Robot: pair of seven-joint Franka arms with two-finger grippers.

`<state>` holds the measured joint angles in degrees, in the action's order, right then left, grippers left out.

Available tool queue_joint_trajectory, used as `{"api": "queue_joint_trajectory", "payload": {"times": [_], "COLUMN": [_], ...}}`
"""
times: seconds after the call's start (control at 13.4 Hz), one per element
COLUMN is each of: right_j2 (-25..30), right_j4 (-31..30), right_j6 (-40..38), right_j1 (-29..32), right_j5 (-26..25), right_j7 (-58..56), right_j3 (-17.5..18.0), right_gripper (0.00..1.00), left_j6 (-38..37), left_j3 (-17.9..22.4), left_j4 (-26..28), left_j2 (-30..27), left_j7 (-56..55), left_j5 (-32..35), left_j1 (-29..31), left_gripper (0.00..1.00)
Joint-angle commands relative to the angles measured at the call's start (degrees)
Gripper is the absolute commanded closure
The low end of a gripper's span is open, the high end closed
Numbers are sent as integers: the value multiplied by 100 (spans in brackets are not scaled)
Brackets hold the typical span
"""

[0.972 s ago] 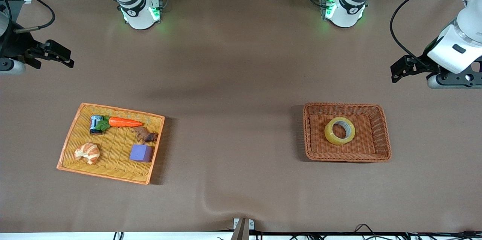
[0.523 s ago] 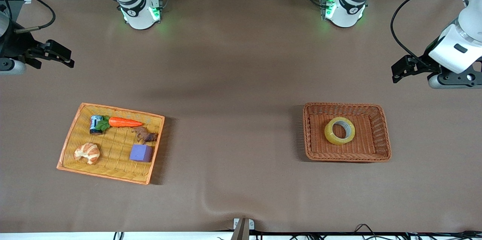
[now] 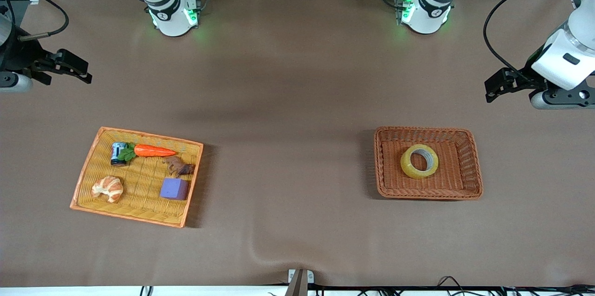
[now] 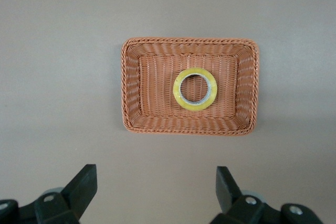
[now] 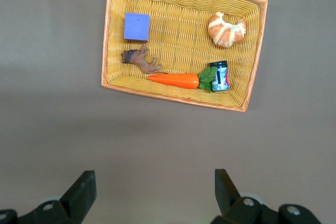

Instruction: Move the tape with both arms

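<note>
The tape (image 3: pixel 419 161), a yellowish ring, lies flat in the brown wicker basket (image 3: pixel 382 166) toward the left arm's end of the table. It also shows in the left wrist view (image 4: pixel 195 88), in the basket (image 4: pixel 131 93). My left gripper (image 3: pixel 493 89) hangs open and empty over bare table near that end, apart from the basket; its jaws stand wide apart in the left wrist view (image 4: pixel 156 182). My right gripper (image 3: pixel 76 69) is open and empty over bare table at the right arm's end, jaws wide in the right wrist view (image 5: pixel 155 184).
A yellow wicker tray (image 3: pixel 88 170) toward the right arm's end holds a purple cube (image 3: pixel 175 189), a croissant (image 3: pixel 108 188), a carrot (image 3: pixel 153 151), a small jar (image 3: pixel 118 153) and a brown figure (image 3: pixel 179 166). The brown cloth has a wrinkle (image 3: pixel 260 252) near the front edge.
The left arm's hand has not moved. The right arm, the tape and the baskets have not moved.
</note>
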<state>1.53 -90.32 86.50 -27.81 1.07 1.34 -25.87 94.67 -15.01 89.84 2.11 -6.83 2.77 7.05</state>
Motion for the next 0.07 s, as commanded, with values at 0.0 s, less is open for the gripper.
{"api": "queue_joint_trajectory", "payload": {"times": [0.0], "right_j2": [-47], "right_j4": [111], "right_j6": [-81], "right_j1": [13], "right_j5": [-72], "right_j7": [77], "right_j3": [29], "right_gripper": [0], "left_j6": [-63], "left_j3": [-11], "left_j4": [-89], "left_j2": [0], "left_j7": [6], "left_j5": [-110], "left_j1": [112], "left_gripper": [0]}}
